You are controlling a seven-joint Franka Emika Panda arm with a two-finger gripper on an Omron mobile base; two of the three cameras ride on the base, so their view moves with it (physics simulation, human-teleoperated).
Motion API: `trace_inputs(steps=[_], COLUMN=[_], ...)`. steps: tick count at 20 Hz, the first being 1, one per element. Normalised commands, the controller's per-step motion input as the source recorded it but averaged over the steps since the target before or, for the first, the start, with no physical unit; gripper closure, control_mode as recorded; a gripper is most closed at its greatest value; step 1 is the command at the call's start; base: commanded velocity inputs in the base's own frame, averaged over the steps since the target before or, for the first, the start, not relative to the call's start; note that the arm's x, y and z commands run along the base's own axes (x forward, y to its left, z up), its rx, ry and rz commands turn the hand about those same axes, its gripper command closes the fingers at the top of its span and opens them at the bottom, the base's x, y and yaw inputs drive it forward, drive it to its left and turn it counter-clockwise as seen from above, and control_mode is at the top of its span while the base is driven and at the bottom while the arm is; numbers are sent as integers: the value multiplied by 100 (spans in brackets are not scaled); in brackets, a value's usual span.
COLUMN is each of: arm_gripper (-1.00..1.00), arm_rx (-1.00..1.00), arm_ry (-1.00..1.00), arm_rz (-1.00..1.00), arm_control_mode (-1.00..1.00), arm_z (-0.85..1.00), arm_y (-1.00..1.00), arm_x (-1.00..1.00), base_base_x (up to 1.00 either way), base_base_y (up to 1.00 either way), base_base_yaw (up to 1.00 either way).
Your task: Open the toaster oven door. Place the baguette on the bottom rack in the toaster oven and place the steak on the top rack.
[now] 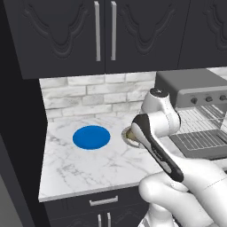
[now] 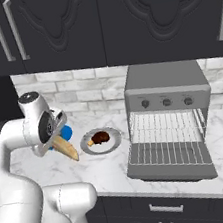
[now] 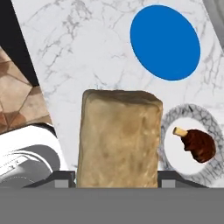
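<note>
White marble bench (image 2: 111, 166) runs beneath dark upper cabinets (image 2: 120, 21), backed by a pale brick wall (image 1: 84, 95). Toaster oven (image 2: 166, 82) stands at the bench's right side; its toaster oven door (image 2: 170, 161) lies folded down flat, with wire racks (image 2: 166, 125) exposed inside. Pincer (image 3: 116, 177) is clamped on the baguette (image 3: 117, 138), which juts out from between the 2 tips and hangs above the bench, left of the oven. In the right base view the loaf (image 2: 66, 148) slants downward from the hand, clear of the surface. Steak (image 3: 197, 144) rests on a small round grey plate (image 2: 112, 138), between the held loaf and the oven. 1 blue round plate (image 1: 91, 137) lies flat on the bench, further left, just beside the grey plate.
</note>
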Motion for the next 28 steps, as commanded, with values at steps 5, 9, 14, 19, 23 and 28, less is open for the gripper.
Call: trace_inputs(steps=[5, 9, 14, 19, 23, 28], arm_gripper=[100, 100, 100, 100, 100, 100], arm_rx=[-2, 0, -2, -6, -11, -9], arm_ry=[-13, -10, 0, 1, 8, 8], arm_rz=[22, 23, 13, 1, 0, 0], arm_control_mode=[-100, -100, -100, -100, -100, -100], arm_z=[5, 11, 4, 1, 3, 1], arm_y=[-59, -59, -54, -48, -50, -61], arm_x=[-17, -13, -2, 7, 7, 5], base_base_x=[0, 0, 0, 0, 0, 0], base_base_y=[0, 0, 0, 0, 0, 0], base_base_yaw=[0, 0, 0, 0, 0, 0])
